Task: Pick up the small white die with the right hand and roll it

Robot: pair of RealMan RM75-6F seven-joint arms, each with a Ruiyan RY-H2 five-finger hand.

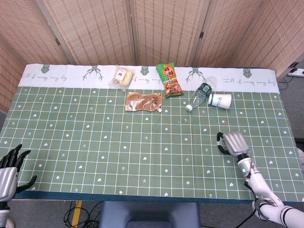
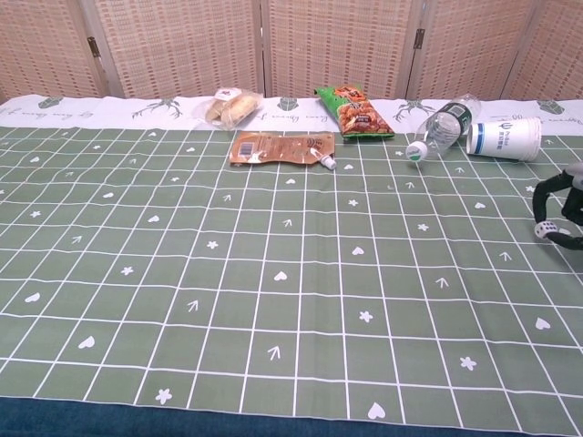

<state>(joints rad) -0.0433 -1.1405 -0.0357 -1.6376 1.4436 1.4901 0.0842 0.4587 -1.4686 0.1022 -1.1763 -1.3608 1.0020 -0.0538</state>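
The small white die point(image 2: 545, 229) shows at the right edge of the chest view, pinched between the dark fingers point(image 2: 539, 198) of my right hand point(image 2: 563, 208), just above the green cloth. In the head view the right hand point(image 1: 233, 143) is at the right front of the table, its back turned up, and the die shows between its fingertips. My left hand point(image 1: 9, 172) hangs at the front left corner off the table's edge, fingers spread, holding nothing.
A paper cup point(image 1: 220, 100) and a plastic bottle point(image 1: 201, 92) lie on their sides behind the right hand. A green snack bag point(image 1: 169, 80), a brown pouch point(image 1: 143, 101) and a wrapped bread point(image 1: 121, 77) lie along the back of the table point(image 1: 95, 142).
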